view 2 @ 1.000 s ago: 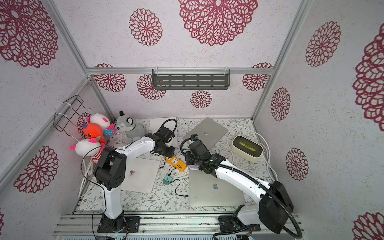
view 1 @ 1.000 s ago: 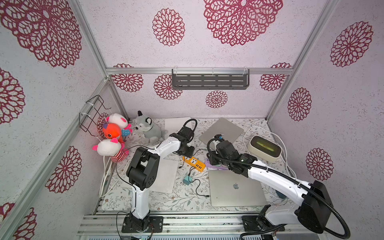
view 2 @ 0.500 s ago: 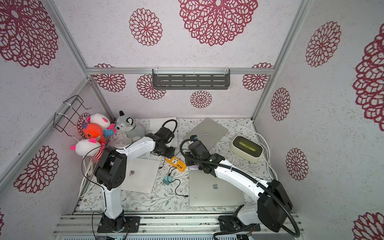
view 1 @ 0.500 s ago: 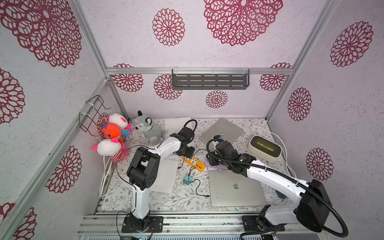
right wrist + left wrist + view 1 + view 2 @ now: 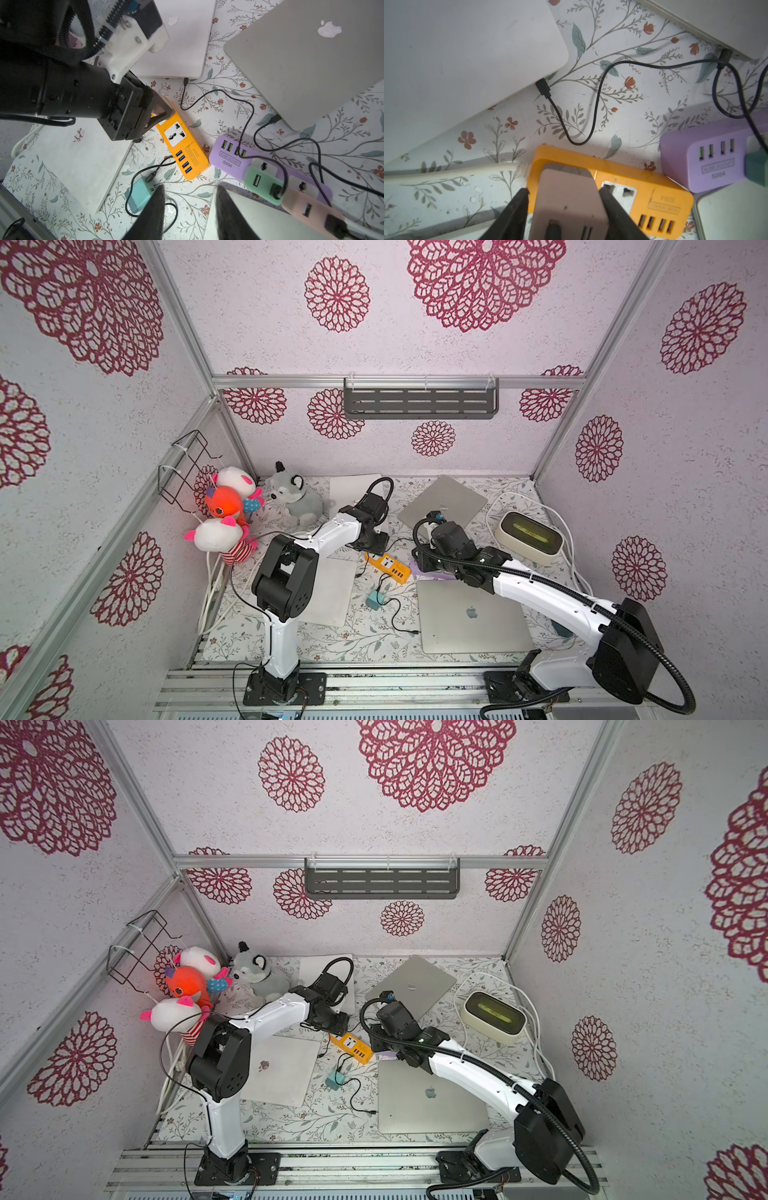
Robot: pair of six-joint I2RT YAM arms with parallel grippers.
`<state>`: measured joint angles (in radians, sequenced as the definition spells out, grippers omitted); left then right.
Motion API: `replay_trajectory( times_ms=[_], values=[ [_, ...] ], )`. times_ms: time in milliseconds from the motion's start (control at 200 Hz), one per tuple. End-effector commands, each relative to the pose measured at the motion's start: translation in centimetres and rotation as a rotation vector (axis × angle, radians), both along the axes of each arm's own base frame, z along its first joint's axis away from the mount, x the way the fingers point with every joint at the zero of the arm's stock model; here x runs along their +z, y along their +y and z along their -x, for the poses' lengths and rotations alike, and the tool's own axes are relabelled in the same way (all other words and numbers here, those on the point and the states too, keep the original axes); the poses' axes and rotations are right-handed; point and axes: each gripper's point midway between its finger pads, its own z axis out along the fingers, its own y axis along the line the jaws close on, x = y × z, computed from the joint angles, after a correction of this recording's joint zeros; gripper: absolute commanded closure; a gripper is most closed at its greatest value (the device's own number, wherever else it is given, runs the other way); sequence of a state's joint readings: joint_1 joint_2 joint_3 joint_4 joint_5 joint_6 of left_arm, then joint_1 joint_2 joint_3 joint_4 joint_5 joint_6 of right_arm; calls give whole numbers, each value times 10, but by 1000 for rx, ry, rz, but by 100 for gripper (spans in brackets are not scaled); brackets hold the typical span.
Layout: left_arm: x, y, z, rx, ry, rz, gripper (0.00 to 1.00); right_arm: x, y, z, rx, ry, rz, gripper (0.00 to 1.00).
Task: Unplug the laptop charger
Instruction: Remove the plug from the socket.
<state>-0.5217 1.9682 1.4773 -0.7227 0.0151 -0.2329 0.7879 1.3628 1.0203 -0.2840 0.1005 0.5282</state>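
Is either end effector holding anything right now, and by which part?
Right end effector: nothing. Left end effector brackets the pink charger block by its side faces on the orange power strip; a grip cannot be told.

Left pincer (image 5: 563, 190) low, jaws parted; right pincer (image 5: 190, 187) hovering, jaws parted.

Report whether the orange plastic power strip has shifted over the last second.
No. The orange power strip keeps its spot just beyond the front silver laptop.
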Motion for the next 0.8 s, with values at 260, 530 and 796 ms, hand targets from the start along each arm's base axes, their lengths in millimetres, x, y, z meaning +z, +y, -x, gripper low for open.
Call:
replay_trajectory(
  times_ms=[260,530,796],
  values=[
    [23,-9,-7,5,-47,42,46,1,-2,-2,-22,3,-24,58],
    [17,-7,-5,5,-28,29,45,-2,-3,-1,-23,9,-24,58],
    [0,-6,-3,5,12,1,43,-1,-2,-2,-21,7,-27,58]
  ],
)
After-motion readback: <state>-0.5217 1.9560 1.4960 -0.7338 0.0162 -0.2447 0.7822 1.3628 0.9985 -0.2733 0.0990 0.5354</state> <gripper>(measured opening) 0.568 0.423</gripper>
